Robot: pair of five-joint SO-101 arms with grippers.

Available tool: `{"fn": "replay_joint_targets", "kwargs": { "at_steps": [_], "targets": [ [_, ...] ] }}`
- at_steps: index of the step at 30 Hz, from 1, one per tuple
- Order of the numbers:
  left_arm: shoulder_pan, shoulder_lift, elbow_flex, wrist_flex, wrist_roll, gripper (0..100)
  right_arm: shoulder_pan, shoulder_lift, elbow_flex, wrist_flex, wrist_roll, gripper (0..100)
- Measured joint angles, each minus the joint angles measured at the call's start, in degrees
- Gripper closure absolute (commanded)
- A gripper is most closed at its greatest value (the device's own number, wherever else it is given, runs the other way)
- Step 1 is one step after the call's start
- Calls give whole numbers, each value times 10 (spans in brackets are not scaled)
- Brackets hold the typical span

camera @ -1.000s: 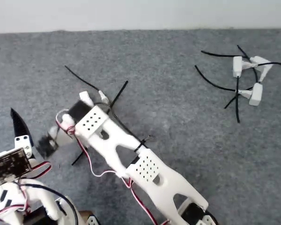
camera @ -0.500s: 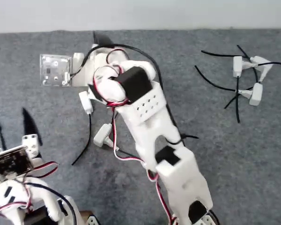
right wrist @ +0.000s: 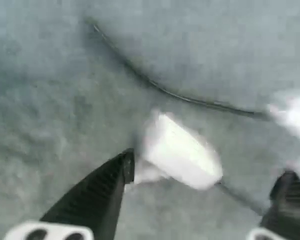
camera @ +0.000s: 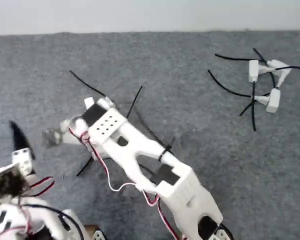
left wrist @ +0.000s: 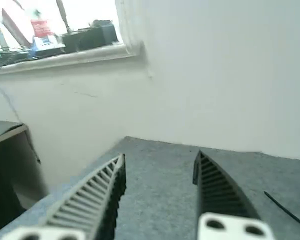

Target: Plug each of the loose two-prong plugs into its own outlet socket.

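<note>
A grey, felt-like covering spreads over the whole desk [camera: 250, 175], fine and even in texture. Along its far edge it meets a plain white wall [camera: 150, 15]. From the left wrist view that wall rises pale and bare, with a faint hairline mark below a white ledge [left wrist: 75, 54] that juts out high up. Dark boxy items [left wrist: 92, 34] and something red and blue [left wrist: 41, 30] sit on the ledge, with bright light behind them. Lower down, beside the desk's edge, stands a dark piece of furniture [left wrist: 10, 175] with a pale top rim.
</note>
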Motion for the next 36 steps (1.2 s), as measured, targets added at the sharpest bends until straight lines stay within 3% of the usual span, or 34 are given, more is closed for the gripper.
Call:
{"fn": "replay_joint_targets", "kwargs": {
  "at_steps": [5,12,23,26,29,30,32,34,36],
  "targets": [
    [-46,1,-35,0,0,783,-14,59,5,8,-10,586],
    [-47,1,-36,0,0,783,-15,70,5,-2,-7,586],
    [-52,1,-121,63,0,783,34,120,4,-57,65,593],
    [-52,0,-129,76,0,783,49,131,-3,-60,87,715],
    [-53,0,-130,76,0,783,50,141,-19,-47,118,980],
    [-53,0,-130,76,0,783,50,143,-23,-43,133,998],
    [-51,0,-130,76,0,783,50,148,-36,-40,159,931],
    [-51,0,-130,76,0,783,57,147,-40,-39,174,988],
    [-51,0,-130,76,0,783,63,148,-44,-39,179,979]
  ]
}}
